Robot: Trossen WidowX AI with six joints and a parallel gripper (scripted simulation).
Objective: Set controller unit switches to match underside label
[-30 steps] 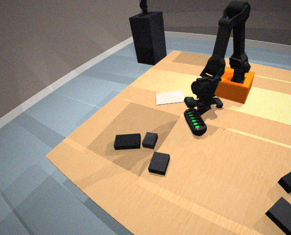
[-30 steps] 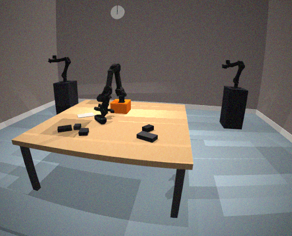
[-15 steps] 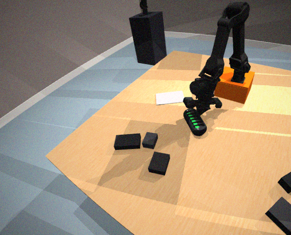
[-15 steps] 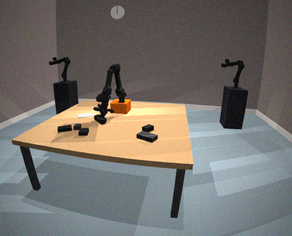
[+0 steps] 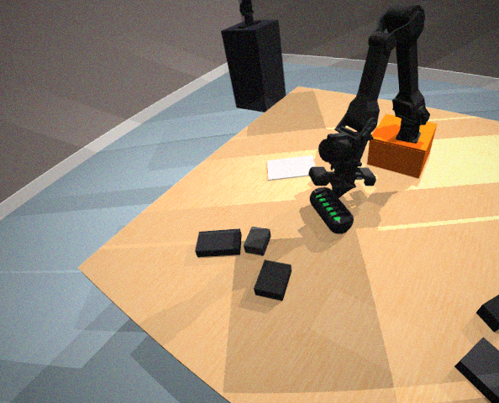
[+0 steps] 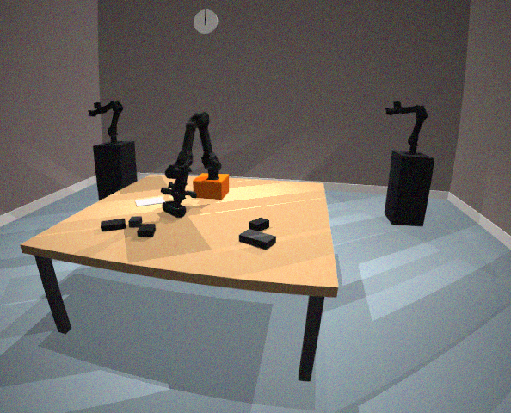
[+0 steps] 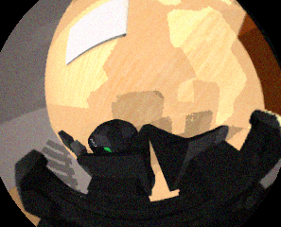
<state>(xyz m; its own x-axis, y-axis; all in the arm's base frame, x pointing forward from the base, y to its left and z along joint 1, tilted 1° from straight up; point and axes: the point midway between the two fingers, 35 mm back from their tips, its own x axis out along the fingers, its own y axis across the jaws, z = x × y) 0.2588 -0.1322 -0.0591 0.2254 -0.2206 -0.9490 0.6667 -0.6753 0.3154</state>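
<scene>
The table [image 5: 189, 312] [image 6: 180, 261] [image 7: 149, 71] carried the arm [image 5: 370, 73] [image 6: 187, 142] on its orange base [image 5: 395, 158] [image 6: 209, 188]. The tool [image 5: 340, 191] [image 6: 177, 200] [image 7: 147, 127], closed and gripping nothing, hung just beside one end of the controller [image 5: 324, 213] [image 6: 174, 209] [image 7: 113, 134]. That unit lay, green-marked switches upward, between the base and three dark blocks, near the white sheet [image 5: 290, 168] [image 6: 149, 201] [image 7: 97, 30].

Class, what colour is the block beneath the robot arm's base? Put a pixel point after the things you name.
Orange [image 5: 397, 159] [image 6: 207, 188] [image 7: 275, 71]; clearest from the top.

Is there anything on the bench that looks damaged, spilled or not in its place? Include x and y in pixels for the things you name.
Nothing stands out: the controller unit [image 5: 331, 211] [image 6: 174, 209] shows no visible damage, and no spill appears on the bench [image 5: 189, 303] [image 6: 193, 257].
</scene>
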